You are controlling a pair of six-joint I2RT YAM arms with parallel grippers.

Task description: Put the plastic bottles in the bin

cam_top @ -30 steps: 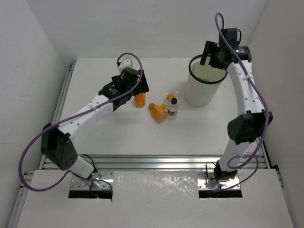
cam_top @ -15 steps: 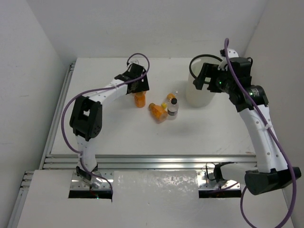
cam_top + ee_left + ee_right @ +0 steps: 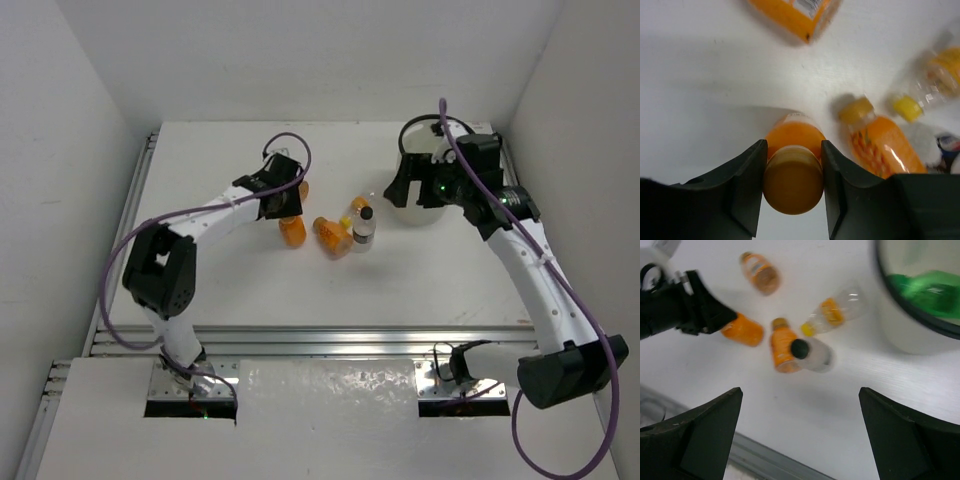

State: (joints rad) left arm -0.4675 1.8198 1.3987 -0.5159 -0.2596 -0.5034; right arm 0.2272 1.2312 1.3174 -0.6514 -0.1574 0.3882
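Orange plastic bottle [image 3: 794, 134], smooth, with a round cap: gripped between the left gripper's [image 3: 792, 155] black fingers, over the white table [image 3: 700, 90]. Green bottle [image 3: 932, 286]: inside the round white bin [image 3: 905, 337]. Right gripper [image 3: 800, 432]: spread wide, empty, above four loose bottles [image 3: 785, 347].

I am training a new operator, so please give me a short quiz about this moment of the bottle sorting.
1. True or false: the right gripper holds a bottle.
2. What does the left gripper grip? A) a clear bottle B) an orange bottle, at its cap C) the rim of the bin
3. Fill in: the bin already contains one ____ bottle.

Key: 1 false, it is open and empty. 2 B. 3 green; the green bottle is inside.
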